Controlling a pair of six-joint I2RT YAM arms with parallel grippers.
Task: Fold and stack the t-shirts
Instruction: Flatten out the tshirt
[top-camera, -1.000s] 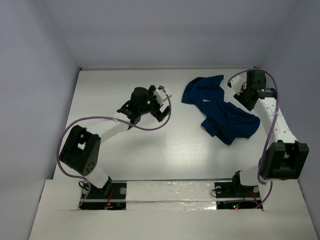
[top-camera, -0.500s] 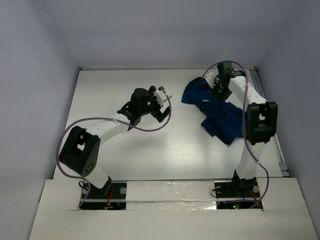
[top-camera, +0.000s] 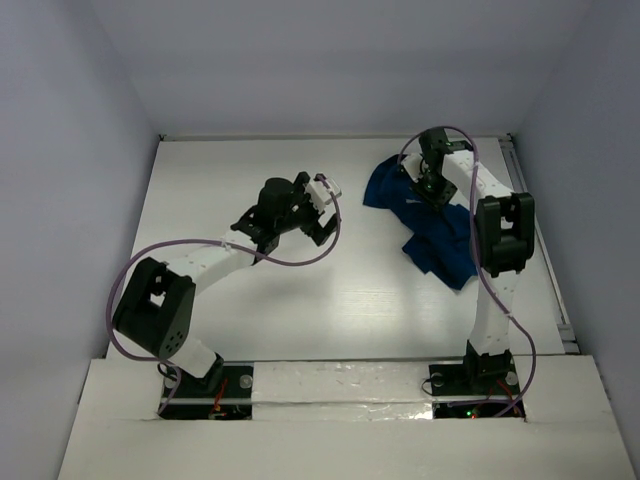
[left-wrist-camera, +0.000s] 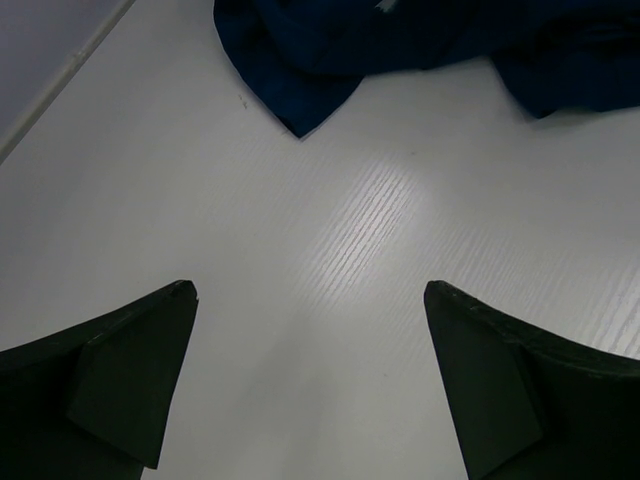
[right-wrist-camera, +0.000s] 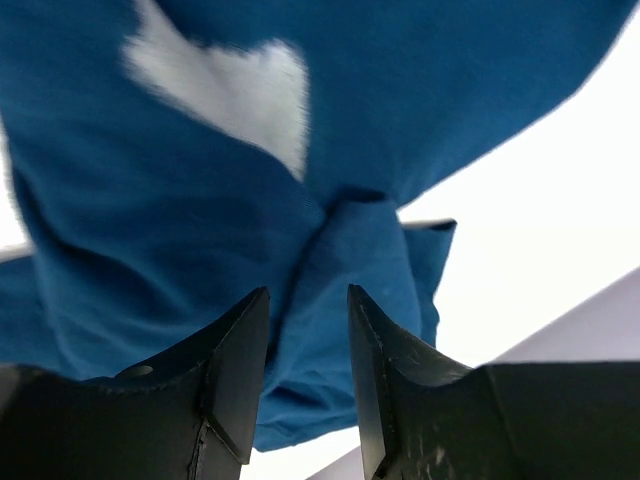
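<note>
We note a white desk (top-camera: 330, 290) with a faint lined grain, glossy under the light. Pale grey walls (top-camera: 70, 150) enclose it on three sides. Along the near edge we find a white ledge (top-camera: 340, 385) with strips of shiny tape.

I see the t-shirt (top-camera: 440, 225) crumpled on the table's (top-camera: 300, 300) far right part; my right gripper (top-camera: 432, 186) sits over its far edge, left gripper (top-camera: 322, 212) well apart, mid-table.
</note>
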